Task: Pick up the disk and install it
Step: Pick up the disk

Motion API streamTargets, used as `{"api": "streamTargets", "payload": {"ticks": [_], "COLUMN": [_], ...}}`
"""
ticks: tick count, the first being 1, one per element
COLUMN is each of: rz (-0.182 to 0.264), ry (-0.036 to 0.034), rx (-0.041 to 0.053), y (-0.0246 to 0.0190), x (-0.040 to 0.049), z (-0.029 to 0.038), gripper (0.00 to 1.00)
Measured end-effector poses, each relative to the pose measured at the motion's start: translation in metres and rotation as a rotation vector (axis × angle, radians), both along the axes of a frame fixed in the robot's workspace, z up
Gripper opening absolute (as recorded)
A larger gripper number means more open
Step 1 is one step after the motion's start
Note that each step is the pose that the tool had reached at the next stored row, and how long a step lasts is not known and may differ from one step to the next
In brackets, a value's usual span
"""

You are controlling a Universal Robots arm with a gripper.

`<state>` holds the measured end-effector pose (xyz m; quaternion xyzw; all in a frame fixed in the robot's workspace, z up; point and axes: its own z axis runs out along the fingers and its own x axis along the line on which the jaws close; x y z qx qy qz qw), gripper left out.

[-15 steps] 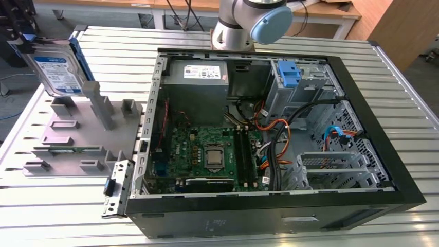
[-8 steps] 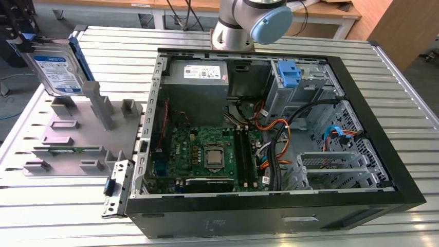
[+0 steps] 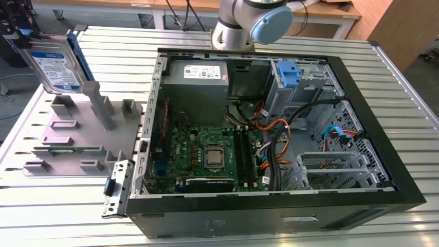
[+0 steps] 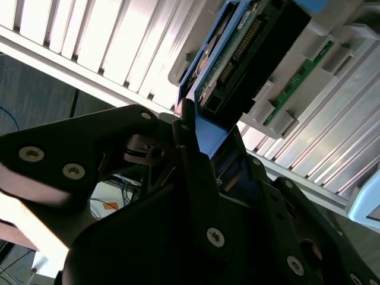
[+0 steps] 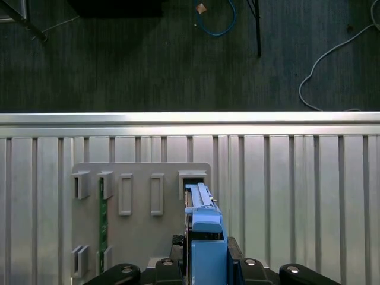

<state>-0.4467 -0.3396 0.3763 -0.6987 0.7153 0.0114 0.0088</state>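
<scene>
Disk gripped on edge at holder, outside case.
Exterior view: disk stands upright at the exterior view's left, over the grey holder, beside the open case. Second wrist view: gripper fingers clamp the disk's blue rail from both sides. First wrist view: disk edge-on at the holder's end slot.

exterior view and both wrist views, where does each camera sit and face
exterior view: off the arm, high, looking down into the open black computer case; grey robot arm beyond it
first wrist view: on the wrist, looking down past the pincer at the grey fixture plate
second wrist view: on the wrist, close beside the pincer, looking along it
shared: all show the silver-grey metal disk in blue rails that the pincer clamps
</scene>
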Motion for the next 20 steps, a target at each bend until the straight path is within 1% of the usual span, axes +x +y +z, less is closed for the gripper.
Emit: {"api": "streamTargets", "payload": {"ticks": [11, 20], "rz": [0.0, 0.0], "ry": [0.0, 0.0], "rx": [0.0, 0.0], "y": [0.0, 0.0], "x": [0.0, 0.0], "z": [0.0096, 0.0115], "gripper": [0.36, 0.36]}}
